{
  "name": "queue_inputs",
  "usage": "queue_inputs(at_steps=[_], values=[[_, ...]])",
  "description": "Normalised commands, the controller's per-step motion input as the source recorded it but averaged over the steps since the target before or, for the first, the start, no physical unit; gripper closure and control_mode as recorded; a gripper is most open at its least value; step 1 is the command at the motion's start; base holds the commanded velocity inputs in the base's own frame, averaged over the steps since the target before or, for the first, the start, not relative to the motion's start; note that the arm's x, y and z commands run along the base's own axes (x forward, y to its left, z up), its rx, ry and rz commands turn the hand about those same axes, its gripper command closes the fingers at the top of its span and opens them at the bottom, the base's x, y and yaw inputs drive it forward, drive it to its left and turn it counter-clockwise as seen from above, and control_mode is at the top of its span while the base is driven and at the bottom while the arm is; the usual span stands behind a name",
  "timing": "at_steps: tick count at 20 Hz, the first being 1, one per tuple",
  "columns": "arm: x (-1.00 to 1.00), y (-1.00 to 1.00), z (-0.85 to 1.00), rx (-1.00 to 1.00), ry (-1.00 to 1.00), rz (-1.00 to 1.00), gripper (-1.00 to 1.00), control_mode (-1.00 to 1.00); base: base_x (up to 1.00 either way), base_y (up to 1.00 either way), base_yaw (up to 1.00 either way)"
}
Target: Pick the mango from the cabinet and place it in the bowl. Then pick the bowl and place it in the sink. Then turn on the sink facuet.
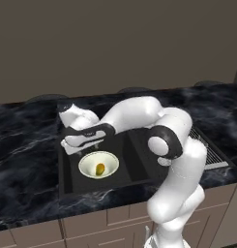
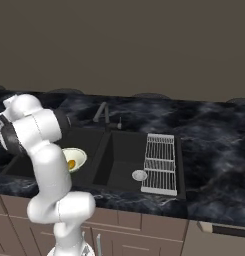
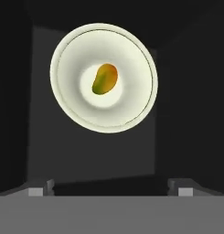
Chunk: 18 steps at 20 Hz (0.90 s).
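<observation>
Mango (image 3: 104, 79) in bowl (image 3: 72, 105), bowl down in sink (image 1: 134, 167) near its left wall; gripper (image 3: 112, 188) spread, holding nothing; faucet (image 2: 103, 114) left to turn on.

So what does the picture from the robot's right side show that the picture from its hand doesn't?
Right base view alone: the slim dark metal faucet behind the basin, the ribbed metal drain rack, the black marbled countertop and the white arm. Hand view alone: the wide-open gripper, its two light grey fingertips set far apart and holding nothing, looking straight down. Both: the round cream-white bowl with the small yellow-orange mango inside, resting in the matte black sink.
</observation>
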Motion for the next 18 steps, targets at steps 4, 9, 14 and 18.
queue_inputs(at_steps=[4,9,14,18], values=[[-0.46,-0.37,1.00,0.26,-0.15,-0.05,-1.00,-1.00,0.00,0.00,0.00],[-0.32,-0.30,1.00,0.22,-0.19,-0.08,-1.00,-1.00,0.00,0.00,0.00],[-0.07,-0.31,1.00,0.22,-0.14,-0.08,-1.00,-1.00,0.00,0.00,0.00],[0.00,-0.43,1.00,0.26,-0.03,-0.10,-1.00,-1.00,0.00,0.00,0.00]])
